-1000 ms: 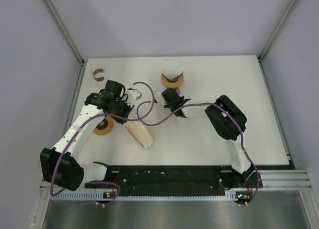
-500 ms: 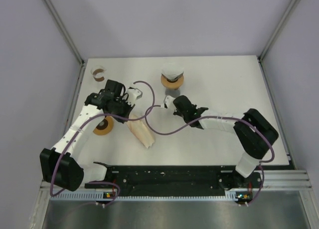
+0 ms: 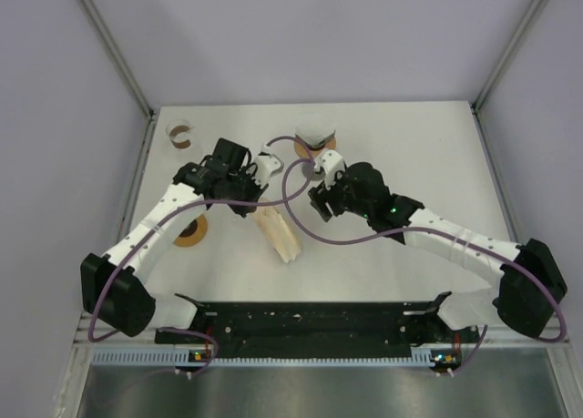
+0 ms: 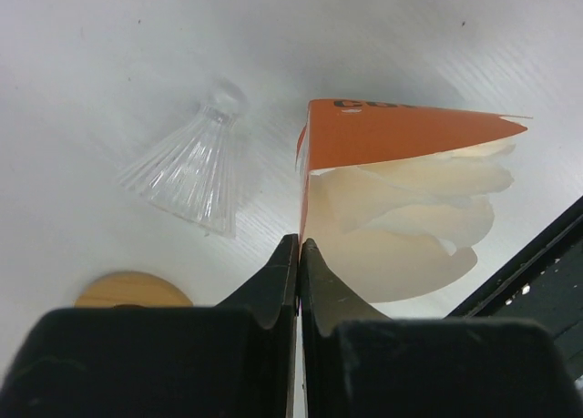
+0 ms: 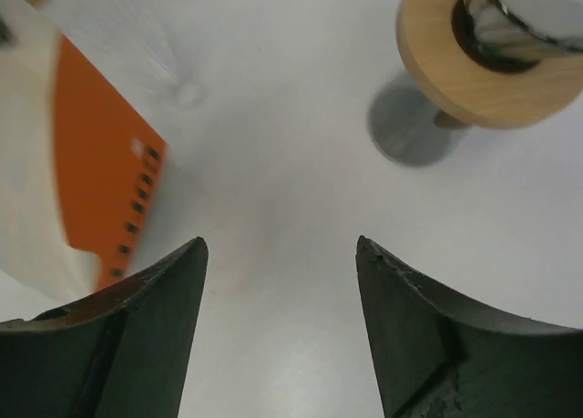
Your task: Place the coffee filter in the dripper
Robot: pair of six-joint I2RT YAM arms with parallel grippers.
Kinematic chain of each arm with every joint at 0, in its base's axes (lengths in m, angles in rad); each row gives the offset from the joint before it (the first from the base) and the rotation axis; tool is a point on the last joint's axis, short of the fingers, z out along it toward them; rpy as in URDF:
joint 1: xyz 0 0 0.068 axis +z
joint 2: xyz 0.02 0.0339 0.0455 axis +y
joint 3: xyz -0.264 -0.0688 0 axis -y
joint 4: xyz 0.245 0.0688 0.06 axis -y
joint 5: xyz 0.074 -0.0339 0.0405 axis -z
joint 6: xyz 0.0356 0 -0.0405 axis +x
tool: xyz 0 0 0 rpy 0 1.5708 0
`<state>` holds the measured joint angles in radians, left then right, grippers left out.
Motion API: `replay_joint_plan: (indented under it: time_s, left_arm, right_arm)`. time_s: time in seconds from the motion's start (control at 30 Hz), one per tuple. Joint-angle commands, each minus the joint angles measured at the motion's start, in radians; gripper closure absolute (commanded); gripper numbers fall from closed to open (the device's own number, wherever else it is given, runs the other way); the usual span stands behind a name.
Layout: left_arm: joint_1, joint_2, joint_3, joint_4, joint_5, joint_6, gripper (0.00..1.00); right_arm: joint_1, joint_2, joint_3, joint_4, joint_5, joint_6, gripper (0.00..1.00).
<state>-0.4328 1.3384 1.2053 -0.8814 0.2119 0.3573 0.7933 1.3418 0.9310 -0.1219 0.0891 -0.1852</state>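
The cream paper coffee filters [image 4: 401,227] are not in the dripper. They lie as a fanned stack of thin, soft, round-edged leaves spilling from the open near end of an orange card sleeve [image 4: 401,131], which tapers like a wedge. The sleeve is held up off the bench a little left of the middle, with its pale side up in the overhead view [image 3: 278,234].

The black left fingers [image 4: 273,295] are pressed flat together with no gap. Their tips meet the sleeve's left edge and seem to nip it, though the wrist view is too tight there to rule out a filter leaf instead.

The black right fingers [image 5: 146,318] stand well apart with nothing between them. They hang over bare bench, with the sleeve on their left and the dripper beyond them on the right.

The glass dripper in a round wooden collar [image 5: 455,72] stands upright at the far middle of the bench [image 3: 314,143]. Its glass is shiny and its collar is smooth, pale wood.

Left of the sleeve, a clear ribbed plastic cone [image 4: 187,168] lies on its side. A flat wooden ring [image 3: 189,232] sits on the near left. A small brown and white ring [image 3: 182,134] rests at the far left corner.

The white bench [image 3: 410,145] has a faint, fine grain.
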Motion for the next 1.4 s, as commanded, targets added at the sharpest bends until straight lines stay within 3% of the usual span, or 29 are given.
replay_joint_plan:
  time_s: [0.0,0.33,0.67,1.03,1.07,1.2,1.23,1.3,1.37]
  left_arm:
    - [-0.014,0.021,0.059,0.045,0.035,-0.037,1.00]
    - [-0.018,0.010,0.080,0.039,0.086,-0.060,1.00]
    - [-0.020,0.007,0.092,0.038,0.109,-0.069,1.00]
    - [-0.020,0.008,0.115,0.032,0.136,-0.081,1.00]
    - [-0.020,0.010,0.117,0.032,0.138,-0.083,1.00]
    - [-0.020,0.008,0.123,0.024,0.141,-0.084,1.00]
    - [-0.020,0.008,0.123,0.022,0.139,-0.084,1.00]
    - [-0.018,0.013,0.138,0.007,0.121,-0.083,0.89]
    - [-0.017,0.016,0.169,-0.011,0.071,-0.098,0.68]
  right_arm:
    - [0.041,-0.067,0.003,0.292,-0.292,0.337,0.33]
    - [0.113,0.092,0.078,0.419,-0.195,0.492,0.45]
    - [0.113,0.165,0.123,0.386,-0.126,0.448,0.67]
    - [0.116,0.207,0.141,0.360,-0.123,0.421,0.66]
    - [0.116,0.212,0.141,0.357,-0.121,0.421,0.70]
    - [0.115,0.197,0.131,0.354,-0.092,0.417,0.99]
    - [0.116,0.185,0.126,0.350,-0.068,0.411,1.00]
    - [0.116,0.157,0.114,0.337,-0.007,0.402,1.00]
    - [0.115,0.116,0.092,0.327,0.050,0.383,1.00]
